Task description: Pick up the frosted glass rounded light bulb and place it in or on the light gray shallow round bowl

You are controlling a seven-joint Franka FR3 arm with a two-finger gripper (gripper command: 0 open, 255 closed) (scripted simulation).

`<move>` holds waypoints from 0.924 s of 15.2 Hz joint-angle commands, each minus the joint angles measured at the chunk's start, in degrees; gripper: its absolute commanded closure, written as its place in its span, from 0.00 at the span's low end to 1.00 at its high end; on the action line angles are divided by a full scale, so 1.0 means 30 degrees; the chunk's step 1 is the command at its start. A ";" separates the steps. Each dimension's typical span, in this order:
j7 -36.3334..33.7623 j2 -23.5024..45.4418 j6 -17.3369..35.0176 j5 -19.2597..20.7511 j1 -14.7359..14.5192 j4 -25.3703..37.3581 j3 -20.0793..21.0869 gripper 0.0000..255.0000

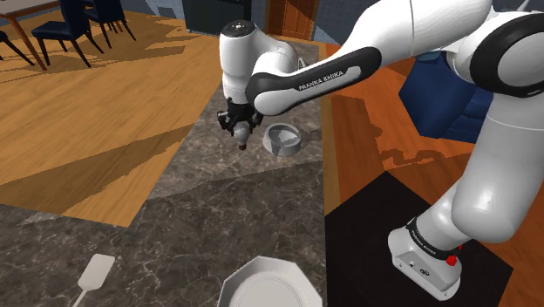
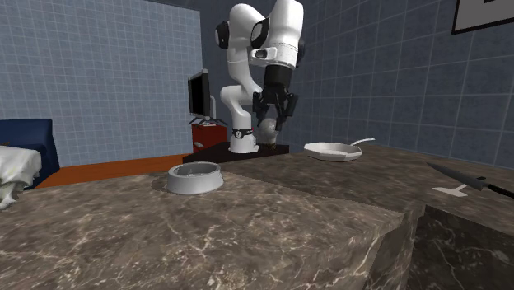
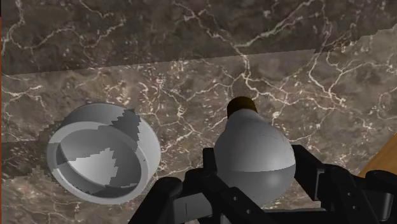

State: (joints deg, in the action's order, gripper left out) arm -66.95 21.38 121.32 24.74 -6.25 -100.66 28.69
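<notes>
Forearm band (image 1: 327,77): white caps "FRANKA EMIKA" are running along the dark strip of the white arm (image 1: 410,35), seen in shoulder view.
Base collar (image 1: 425,237): small white lettering is sitting on the dark ring at arm's foot; it reads "FRANKA EMIKA".

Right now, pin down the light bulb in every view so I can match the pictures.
Shoulder view: light bulb upper middle, clasped in the tool, just left of the grey round bowl.
Second exterior view: light bulb upper middle, below the arm's wrist, up and right of the bowl.
Wrist view: light bulb clasped in the tool, base pointing away, bowl beside it.
Shared landmark: the bowl.
</notes>
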 commanded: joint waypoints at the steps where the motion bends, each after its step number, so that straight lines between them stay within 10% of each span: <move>1: 0.0480 -0.0451 0.0050 -0.0264 0.0408 -0.0345 -0.0001 1.00; 14: 0.6833 -0.3936 0.1990 -0.2696 0.4961 -0.3981 -0.1283 1.00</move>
State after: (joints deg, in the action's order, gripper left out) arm -48.06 10.24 126.76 17.19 7.67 -111.81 25.25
